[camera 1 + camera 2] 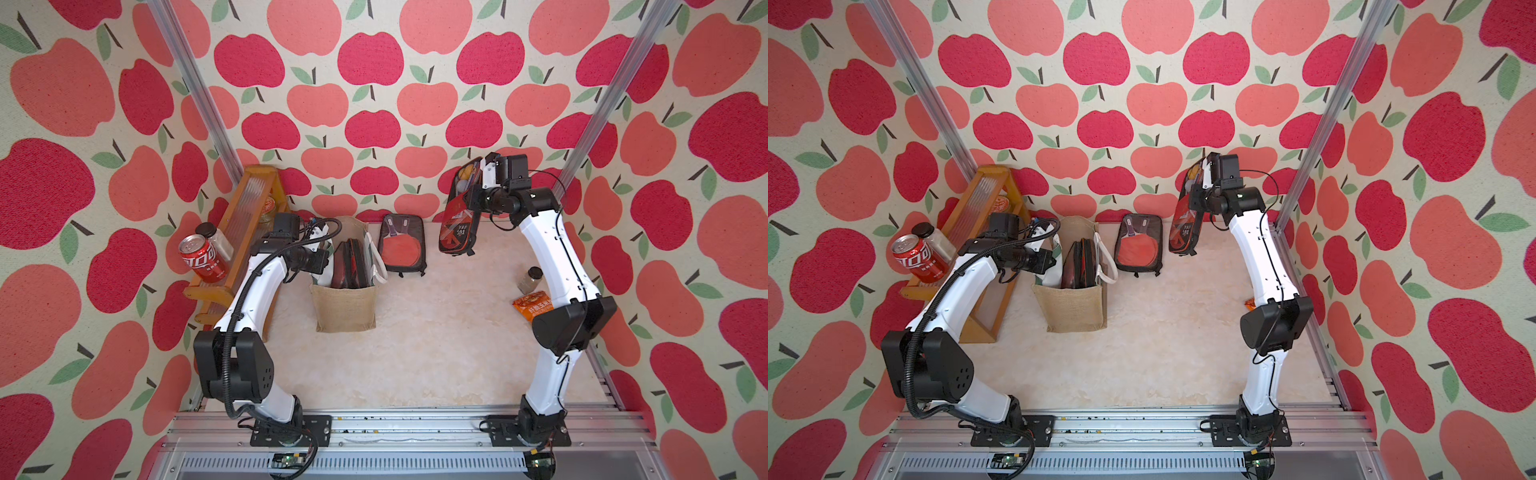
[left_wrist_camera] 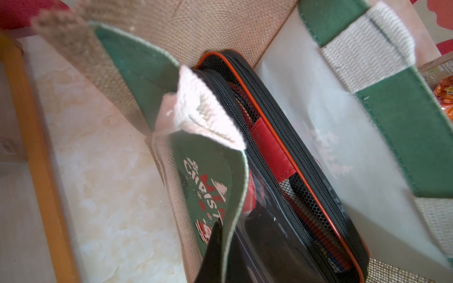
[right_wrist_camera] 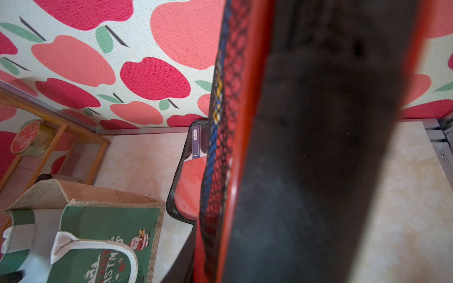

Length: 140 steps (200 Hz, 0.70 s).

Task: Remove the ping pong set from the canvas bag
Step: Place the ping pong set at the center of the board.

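Right of the canvas bag (image 1: 345, 307), pinched by the left gripper (image 2: 220, 240), the ping pong case (image 1: 457, 224) clamped in the right gripper (image 1: 476, 195) is best lowered flat.

It was a robot test booth: apple-print cloth walls (image 1: 374, 104) between aluminium posts (image 1: 198, 91), black mounting plates (image 1: 322, 428) bolted to a slotted metal rail (image 1: 407, 430).
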Motion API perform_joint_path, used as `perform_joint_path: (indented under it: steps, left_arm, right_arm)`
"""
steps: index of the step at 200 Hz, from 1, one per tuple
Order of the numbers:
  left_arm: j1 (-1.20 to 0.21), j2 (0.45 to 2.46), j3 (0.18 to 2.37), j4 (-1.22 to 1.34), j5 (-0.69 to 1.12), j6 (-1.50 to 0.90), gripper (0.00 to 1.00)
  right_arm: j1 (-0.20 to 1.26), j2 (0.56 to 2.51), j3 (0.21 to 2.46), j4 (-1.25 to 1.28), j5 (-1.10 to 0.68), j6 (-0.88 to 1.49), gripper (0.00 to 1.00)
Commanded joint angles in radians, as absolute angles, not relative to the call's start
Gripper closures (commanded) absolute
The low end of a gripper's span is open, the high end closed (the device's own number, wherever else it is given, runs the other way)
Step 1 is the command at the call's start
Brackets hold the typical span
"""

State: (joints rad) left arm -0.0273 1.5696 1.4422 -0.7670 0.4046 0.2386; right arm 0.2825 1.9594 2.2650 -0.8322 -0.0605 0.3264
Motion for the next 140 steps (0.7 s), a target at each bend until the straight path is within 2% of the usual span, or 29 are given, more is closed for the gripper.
perform_joint_path:
  steps: [1,97,140]
  left_arm:
    - [-0.016,1.584,1.457,-0.784,0.39,0.256,1.0]
    - [-0.006,1.568,1.445,-0.778,0.401,0.261,1.0]
    - [-0.005,1.551,1.428,-0.774,0.411,0.25,1.0]
  right_arm:
    - [0.25,1.983,2.263,-0.771,-0.211,0.351,1.0]
    - [0.115,2.217,2.25,-0.633,-0.567,0.391,1.0]
    - [0.088,2.349,2.311,-0.632,-0.664,0.363,1.0]
